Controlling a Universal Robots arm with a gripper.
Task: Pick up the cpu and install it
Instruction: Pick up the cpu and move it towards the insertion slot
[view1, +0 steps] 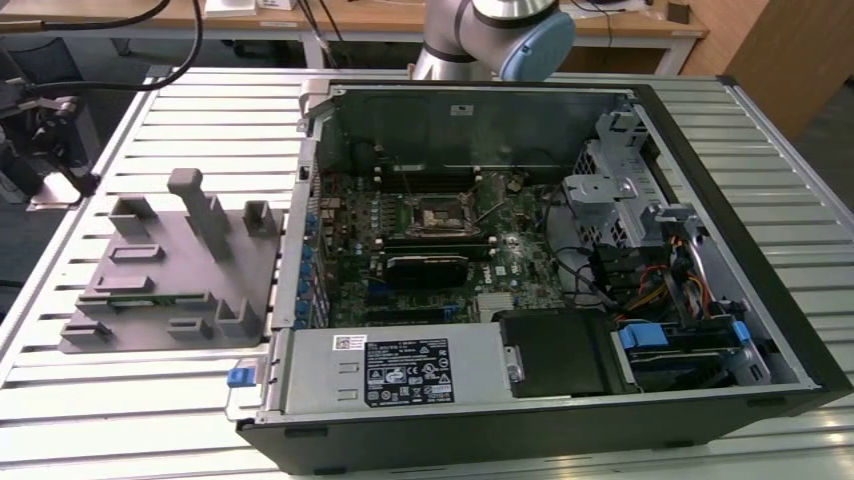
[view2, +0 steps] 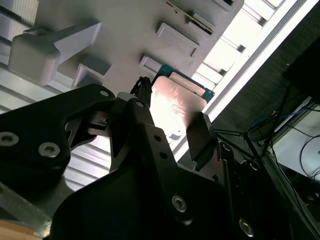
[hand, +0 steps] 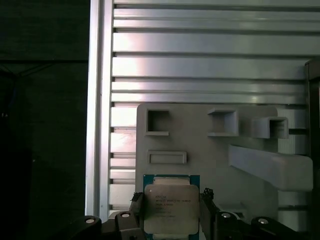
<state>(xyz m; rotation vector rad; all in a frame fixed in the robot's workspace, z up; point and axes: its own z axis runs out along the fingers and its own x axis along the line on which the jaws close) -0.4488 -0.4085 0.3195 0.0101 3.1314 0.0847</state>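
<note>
Clamping cpu (hand: 170, 210), end effector (hand: 172, 204) (over fixture (hand: 210, 150))

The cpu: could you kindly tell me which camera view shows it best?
The first wrist view: the cpu faces the camera squarely, its pale top plain between the jaws. In the second wrist view the cpu appears slanted, washed by glare and partly hidden behind the jaws.

A robotics lab: open computer case (view1: 534, 435) on a slatted aluminium bench (view1: 120, 400), robot arm (view1: 514, 35) behind.
</note>
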